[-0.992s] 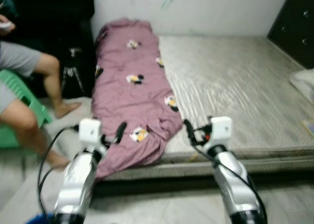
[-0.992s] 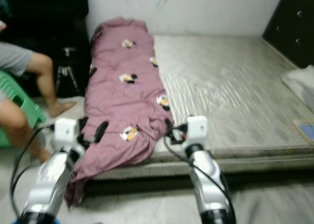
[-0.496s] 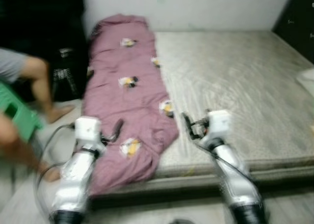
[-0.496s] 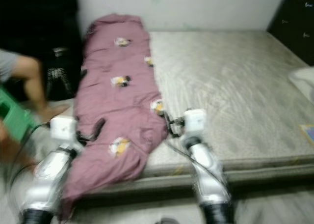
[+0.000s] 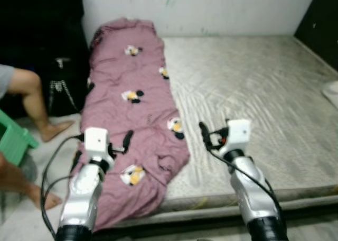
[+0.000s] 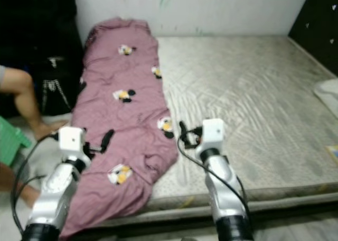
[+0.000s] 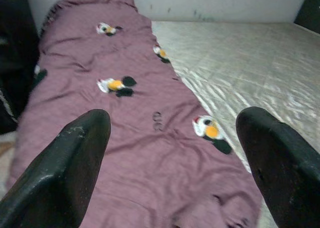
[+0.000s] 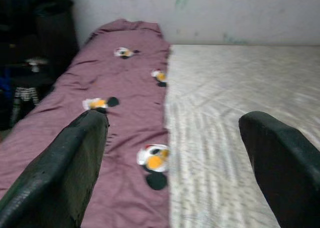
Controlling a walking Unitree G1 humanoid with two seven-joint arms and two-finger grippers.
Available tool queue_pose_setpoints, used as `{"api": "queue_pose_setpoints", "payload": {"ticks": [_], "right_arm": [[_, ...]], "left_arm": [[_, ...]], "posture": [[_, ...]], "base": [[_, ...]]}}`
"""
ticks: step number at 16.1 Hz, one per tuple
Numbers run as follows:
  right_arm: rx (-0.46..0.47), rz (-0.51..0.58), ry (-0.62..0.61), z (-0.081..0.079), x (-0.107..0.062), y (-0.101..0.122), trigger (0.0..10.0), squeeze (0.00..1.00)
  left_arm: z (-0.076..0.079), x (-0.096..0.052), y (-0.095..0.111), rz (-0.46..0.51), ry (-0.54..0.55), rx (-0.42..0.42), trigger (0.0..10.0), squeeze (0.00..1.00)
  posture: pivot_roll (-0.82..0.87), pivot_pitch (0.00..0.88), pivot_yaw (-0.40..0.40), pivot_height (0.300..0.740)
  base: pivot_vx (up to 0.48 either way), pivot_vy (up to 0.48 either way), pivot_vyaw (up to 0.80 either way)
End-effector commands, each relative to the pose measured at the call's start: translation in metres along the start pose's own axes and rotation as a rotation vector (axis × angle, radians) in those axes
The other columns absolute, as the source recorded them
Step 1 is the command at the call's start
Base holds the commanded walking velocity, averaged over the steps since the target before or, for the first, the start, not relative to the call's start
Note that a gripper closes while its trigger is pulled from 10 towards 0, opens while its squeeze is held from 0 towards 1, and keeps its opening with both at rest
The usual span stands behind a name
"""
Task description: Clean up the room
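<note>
Bedding dominates the left eye view: a mauve blanket [image 5: 138,119] printed with small cartoon figures lies in a long strip down the left side of a bare grey mattress [image 5: 253,98], its near end rumpled and spilling over the mattress edge toward the floor. Both silver arms reach forward over the foot of the bed — the left gripper [image 5: 127,141] hangs above the blanket's near end, the right gripper [image 5: 205,135] above bare mattress just beside the blanket's right edge. A seated person's bare leg [image 5: 33,101] and a green stool [image 5: 15,140] sit at the far left. Compared with a second ago the whole picture has shifted, so the camera has moved; the bed now looks nearer and less of the person shows, while the blanket lies as it did. The right eye view repeats the scene, with the white edge of a pillow [image 6: 330,90] at the far right. In the left wrist view, two black fingers [image 7: 65,163] stand wide apart with nothing between them, the blanket spread beyond. In the right wrist view the fingers [image 8: 65,158] are likewise spread and empty, framing the line where blanket meets mattress.
</note>
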State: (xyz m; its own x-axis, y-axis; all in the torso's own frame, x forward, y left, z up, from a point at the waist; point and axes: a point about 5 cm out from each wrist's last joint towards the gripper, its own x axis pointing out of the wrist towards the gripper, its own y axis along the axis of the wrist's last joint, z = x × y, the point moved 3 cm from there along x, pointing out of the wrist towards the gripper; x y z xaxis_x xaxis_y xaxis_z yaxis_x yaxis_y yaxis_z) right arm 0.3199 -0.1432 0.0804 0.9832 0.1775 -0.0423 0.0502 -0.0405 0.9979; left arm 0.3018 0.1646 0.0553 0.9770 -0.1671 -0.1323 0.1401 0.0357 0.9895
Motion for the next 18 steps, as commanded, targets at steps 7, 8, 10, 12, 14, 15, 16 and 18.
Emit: {"api": "queue_pose_setpoints", "payload": {"ticks": [7, 8, 10, 12, 14, 15, 16, 18], "right_arm": [[0.006, -0.005, 0.013, -0.005, -0.001, -0.003, 10.0, 0.0], [0.005, -0.003, 0.014, -0.005, -0.001, -0.003, 10.0, 0.0], [0.002, -0.006, 0.015, -0.005, -0.002, -0.004, 10.0, 0.0], [0.0, -0.007, 0.017, -0.005, -0.001, -0.004, 10.0, 0.0], [-0.001, -0.009, 0.021, -0.005, -0.001, -0.004, 10.0, 0.0], [-0.005, -0.015, 0.024, -0.005, -0.001, -0.005, 10.0, 0.0], [-0.006, -0.015, 0.025, -0.005, -0.001, -0.005, 10.0, 0.0], [-0.008, -0.016, 0.03, -0.006, -0.002, -0.005, 10.0, 0.0]], "left_arm": [[-0.011, -0.007, -0.008, -0.03, 0.057, 0.001, 10.0, 0.0], [-0.011, -0.007, -0.009, -0.034, 0.06, -0.002, 10.0, 0.0], [-0.011, -0.007, -0.01, -0.036, 0.062, 0.003, 10.0, 0.0], [-0.01, -0.006, -0.009, -0.035, 0.062, 0.004, 10.0, 0.0], [-0.009, -0.006, -0.009, -0.032, 0.067, 0.005, 10.0, 0.0], [-0.009, -0.006, -0.01, -0.036, 0.069, 0.007, 10.0, 0.0], [-0.009, -0.006, -0.011, -0.038, 0.068, 0.007, 10.0, 0.0], [-0.009, -0.008, -0.014, -0.044, 0.074, 0.004, 10.0, 0.0]], "posture": [[-0.05, 0.0, -0.022, 0.675], [-0.05, 0.0, -0.022, 0.666], [-0.05, 0.0, -0.021, 0.661], [-0.05, 0.0, -0.024, 0.661], [-0.05, 0.0, -0.025, 0.661], [-0.05, 0.0, -0.026, 0.652], [-0.05, 0.0, -0.027, 0.647], [-0.05, 0.0, -0.03, 0.622]], "base": [[0.0, 0.0, 0.0], [0.0, 0.0, 0.0], [0.0, 0.0, 0.0], [0.0, 0.0, 0.0], [0.0, 0.0, 0.0], [0.0, 0.0, 0.0], [0.0, 0.0, 0.0], [0.0, 0.0, 0.0]]}}
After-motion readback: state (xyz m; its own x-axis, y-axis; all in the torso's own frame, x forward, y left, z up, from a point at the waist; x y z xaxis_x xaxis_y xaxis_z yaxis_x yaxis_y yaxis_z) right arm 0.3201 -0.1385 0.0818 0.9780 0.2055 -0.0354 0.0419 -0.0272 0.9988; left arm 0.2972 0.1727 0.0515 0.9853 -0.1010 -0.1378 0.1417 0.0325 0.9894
